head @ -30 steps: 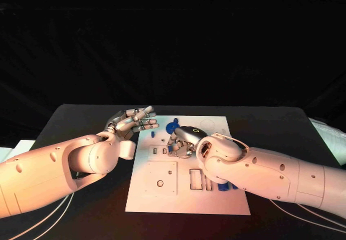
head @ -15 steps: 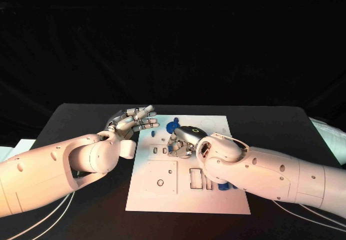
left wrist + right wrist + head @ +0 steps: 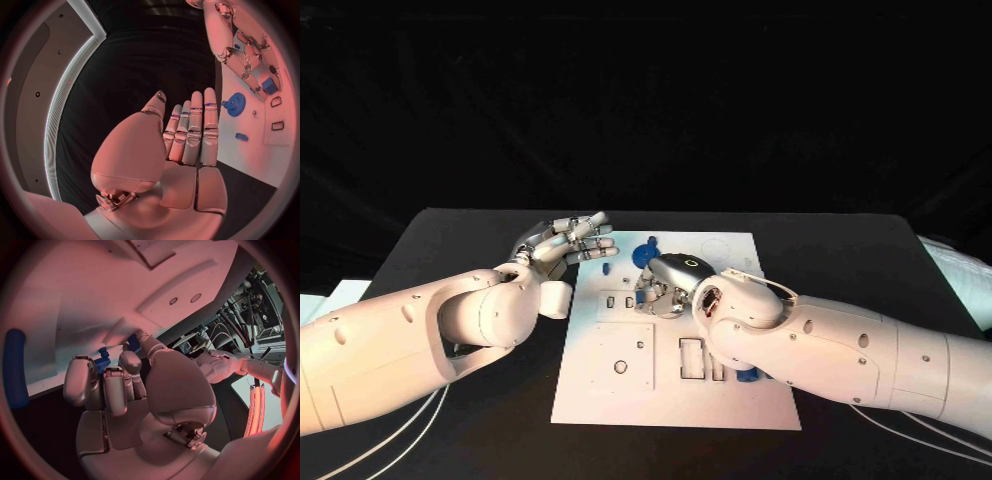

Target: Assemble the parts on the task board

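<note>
The white task board (image 3: 610, 392) lies in the middle of the black table. My right hand (image 3: 666, 286) is curled down on the board's middle, and its fingers pinch a small blue part (image 3: 103, 361), also seen as a blue part (image 3: 270, 85) at its fingertips. My left hand (image 3: 568, 241) hovers at the board's far left corner, fingers apart and holding nothing. A blue gear (image 3: 643, 254) lies on the board between the two hands, with a small blue piece (image 3: 610, 270) close by.
More blue parts (image 3: 749, 373) lie on the board's right side, partly hidden under my right forearm. A long blue piece (image 3: 15, 368) rests on the board near the right hand. Black table surrounds the board.
My right hand has sunk very slightly toward the board with the blue part. The left hand has stayed where it was.
</note>
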### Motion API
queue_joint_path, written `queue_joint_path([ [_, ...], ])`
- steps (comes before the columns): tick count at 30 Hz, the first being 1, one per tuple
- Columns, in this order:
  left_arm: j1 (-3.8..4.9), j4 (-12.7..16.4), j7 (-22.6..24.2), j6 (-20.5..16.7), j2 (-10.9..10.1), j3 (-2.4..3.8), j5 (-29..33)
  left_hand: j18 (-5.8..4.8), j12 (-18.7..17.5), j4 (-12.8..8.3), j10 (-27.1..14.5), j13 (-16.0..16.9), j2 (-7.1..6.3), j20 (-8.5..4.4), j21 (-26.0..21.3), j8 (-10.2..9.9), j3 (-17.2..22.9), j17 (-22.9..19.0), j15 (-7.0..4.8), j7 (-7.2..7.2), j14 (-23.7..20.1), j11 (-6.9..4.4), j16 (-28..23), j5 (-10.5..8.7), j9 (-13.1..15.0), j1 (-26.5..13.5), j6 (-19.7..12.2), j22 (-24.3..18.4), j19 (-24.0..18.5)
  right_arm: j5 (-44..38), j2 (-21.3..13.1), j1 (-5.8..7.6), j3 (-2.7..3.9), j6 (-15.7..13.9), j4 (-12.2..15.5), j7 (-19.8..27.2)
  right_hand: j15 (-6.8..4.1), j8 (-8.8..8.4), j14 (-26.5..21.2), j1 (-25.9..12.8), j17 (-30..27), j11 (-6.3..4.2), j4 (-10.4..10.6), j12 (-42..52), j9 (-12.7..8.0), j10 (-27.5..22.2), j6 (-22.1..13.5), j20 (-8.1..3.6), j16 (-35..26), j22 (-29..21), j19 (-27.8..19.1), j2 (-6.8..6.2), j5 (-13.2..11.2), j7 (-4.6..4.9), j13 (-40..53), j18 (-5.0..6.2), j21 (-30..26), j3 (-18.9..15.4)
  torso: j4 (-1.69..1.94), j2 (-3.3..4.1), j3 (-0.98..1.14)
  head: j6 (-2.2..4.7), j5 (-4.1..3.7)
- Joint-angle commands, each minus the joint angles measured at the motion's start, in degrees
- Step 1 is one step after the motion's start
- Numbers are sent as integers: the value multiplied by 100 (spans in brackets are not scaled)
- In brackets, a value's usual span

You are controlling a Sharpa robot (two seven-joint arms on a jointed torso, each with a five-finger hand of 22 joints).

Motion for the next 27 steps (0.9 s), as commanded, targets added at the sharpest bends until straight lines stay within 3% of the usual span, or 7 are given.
queue_joint_path([
  [1,6,4,33,121,9,5,-16,44,-35,-37,-34,-6,-3,6,-27,-30,1,6,-9,4,-43,-1,-31,-6,-5,74,-30,-7,14,-72,-17,-33,-23,-59,-5,-101,61,-40,415,-71,673,-6,28,-39,-12,-50,-63,34,-31,-16,-34,-34,37,-8,-27,121,-36,-78,1,2,2,1,-6],
  [13,5,-29,33,201,18,5,-33,47,-31,-56,-12,-5,17,0,-27,-26,18,27,-19,-40,-31,-21,-31,-7,-4,75,-18,-3,23,242,-159,-84,-19,-1311,260,573,76,-68,402,-200,621,8,236,-107,-8,-120,-145,52,-70,-62,-47,-105,187,-1,-122,131,-74,-497,3,0,4,10,-10],
  [17,5,-93,-79,260,24,5,-304,74,-25,-77,132,-5,38,-130,172,-20,31,222,-175,-142,437,-136,190,-7,-1,11,53,108,378,590,-329,-83,15,-1707,470,1240,89,-98,401,-166,625,28,289,-112,-23,-139,-240,60,-74,-69,-48,-101,245,22,-144,131,-84,-647,-9,-10,13,15,5],
  [20,6,-147,-264,272,31,4,-593,70,74,-19,491,38,32,-320,547,53,2,576,-391,-202,1223,-259,652,-10,25,-110,279,311,958,934,-521,-37,60,-1793,659,1739,96,-97,403,-167,631,35,329,-88,-24,-135,-261,66,-73,-72,-48,-82,256,30,-133,131,-88,-727,-10,-16,11,24,0],
  [23,7,-195,-617,320,32,4,-1032,69,220,67,958,131,-21,-535,1074,81,-34,1288,-575,-292,1955,-431,1497,-27,36,-210,440,615,1605,1516,-782,86,102,-1732,851,2253,99,-90,402,-158,627,37,358,-50,-22,-119,-263,70,-77,-71,-47,-40,263,32,-110,131,-89,-771,-15,-21,20,47,-2],
  [24,7,-212,-735,335,34,4,-1172,55,244,112,1064,181,-24,-615,1313,72,-36,2010,-621,-331,1980,-489,2252,-27,38,-235,474,775,1772,1732,-862,134,110,-1675,892,2371,99,-88,402,-143,625,37,360,-44,-22,-118,-264,71,-78,-75,-49,-21,266,32,-107,132,-91,-778,-19,-38,26,41,4],
  [27,30,-278,-1302,414,48,5,-1796,-156,448,170,1423,390,-95,-721,2851,62,-79,4098,-717,-395,2124,-572,4411,-58,51,-280,518,2433,2028,2709,-1183,361,128,-1404,1009,2668,97,-83,369,38,497,35,313,-107,-21,-177,-275,72,-159,-198,-116,117,298,36,-167,157,-160,-750,-35,-87,41,22,17],
])
